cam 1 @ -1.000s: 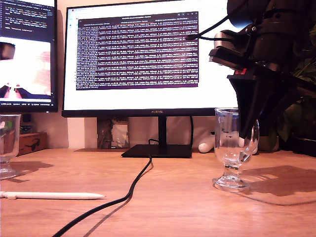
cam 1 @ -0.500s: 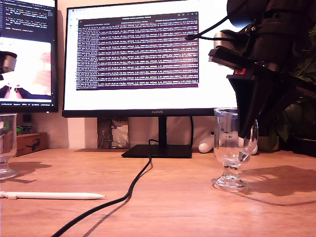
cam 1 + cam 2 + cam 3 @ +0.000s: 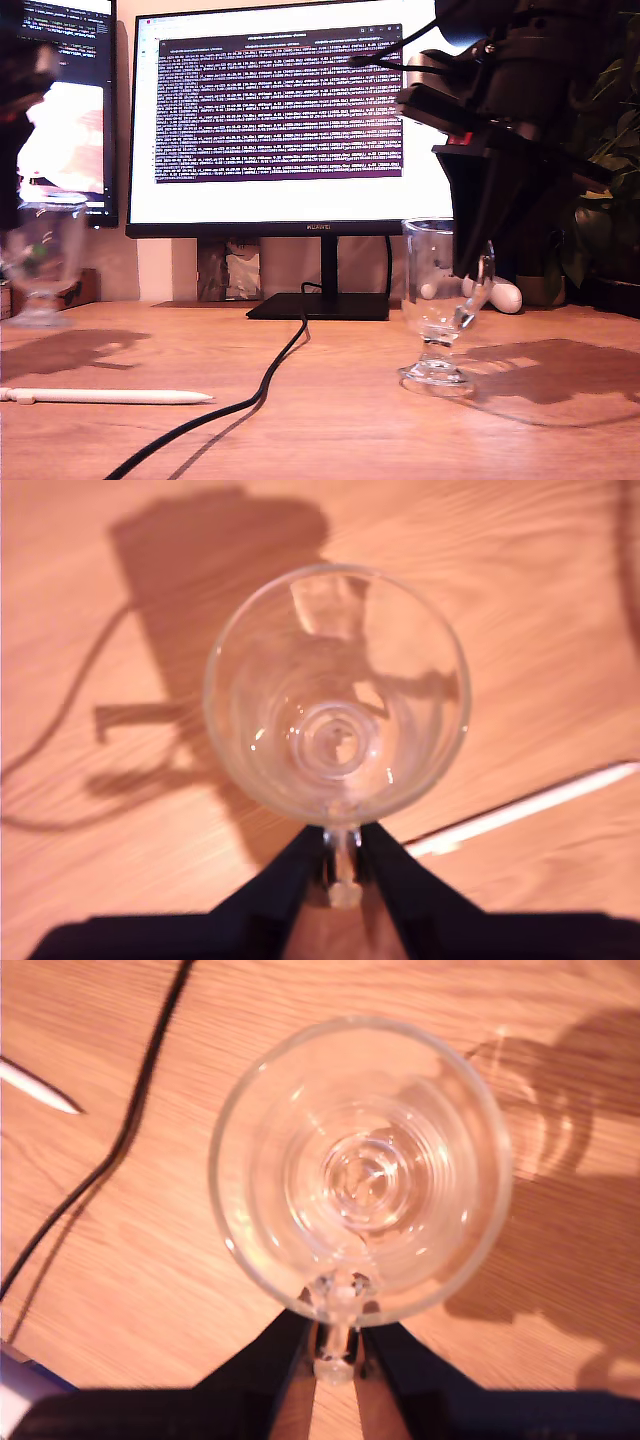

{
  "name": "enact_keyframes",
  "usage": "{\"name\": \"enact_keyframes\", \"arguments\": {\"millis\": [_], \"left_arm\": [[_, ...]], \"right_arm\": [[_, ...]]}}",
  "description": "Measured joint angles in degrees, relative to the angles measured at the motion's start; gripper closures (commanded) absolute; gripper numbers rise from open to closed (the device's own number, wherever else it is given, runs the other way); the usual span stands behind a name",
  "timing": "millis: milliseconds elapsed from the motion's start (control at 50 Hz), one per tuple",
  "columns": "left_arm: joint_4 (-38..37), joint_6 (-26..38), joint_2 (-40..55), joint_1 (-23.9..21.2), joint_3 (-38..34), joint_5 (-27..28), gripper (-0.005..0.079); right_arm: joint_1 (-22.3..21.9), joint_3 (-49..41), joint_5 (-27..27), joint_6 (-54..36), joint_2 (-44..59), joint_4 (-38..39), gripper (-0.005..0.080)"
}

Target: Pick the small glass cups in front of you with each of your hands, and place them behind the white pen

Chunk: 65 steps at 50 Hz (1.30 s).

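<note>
Holding one glass cup each, both grippers are clamped on a loop handle. Our first gripper (image 3: 342, 855) has its dark fingers drawn narrow on the handle of the first cup (image 3: 337, 730). Through the clear bowl we see its round foot straight below. The pen (image 3: 530, 805) lies on the wood just beside this cup. In the exterior view the same cup is a blur close to the pen's cap end, on the monitor's side of the pen. Its shadow falls on the table (image 3: 330, 440) between cup and pen. We cannot tell whether the foot touches the wood.

Our second gripper (image 3: 335, 1335) is likewise pinched narrow on the handle of the second cup (image 3: 360, 1170), which stands upright. This cup is well apart from the pen, out beyond its tapered tip. The black cable (image 3: 130, 1130) runs between tip and cup. In the exterior view the cup's foot sits at, or barely above, the table, slightly farther back than the pen. We cannot tell which.

The pen lies flat on the table, parallel to the front edge, with its tip pointing toward the cable. The monitor (image 3: 270, 120) stands well behind the pen, with a screen full of text.
</note>
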Motion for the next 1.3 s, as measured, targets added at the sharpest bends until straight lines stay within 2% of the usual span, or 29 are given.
{"name": "enact_keyframes", "arguments": {"millis": [300, 520, 760, 1100, 1300], "left_arm": [[1.9, -3.7, 0.1, -5.9, 0.0, 0.0, 0.0762], [3.0, -4.2, 0.1, -7.0, -0.9, -0.1, 0.0762], [6.6, -5.9, 0.1, -9.0, -7.6, 0.1, 0.0762], [7.3, -7.0, 0.1, -11.1, -7.7, -2.1, 0.0762], [6.9, -7.1, 0.1, -12.3, -7.7, -2.5, 0.0762]], "right_arm": [[0.4, 0.0, 0.0, 0.4, 0.0, 0.4, 0.0765], [1.2, 0.2, -2.9, 1.8, 0.0, 2.6, 0.0765], [5.2, 4.9, -3.0, 2.3, 0.2, 2.3, 0.0765], [6.1, 9.5, -3.1, 4.5, 4.4, 2.1, 0.0765], [7.5, 11.3, -5.7, 6.4, 8.6, 3.5, 0.0765]]}}
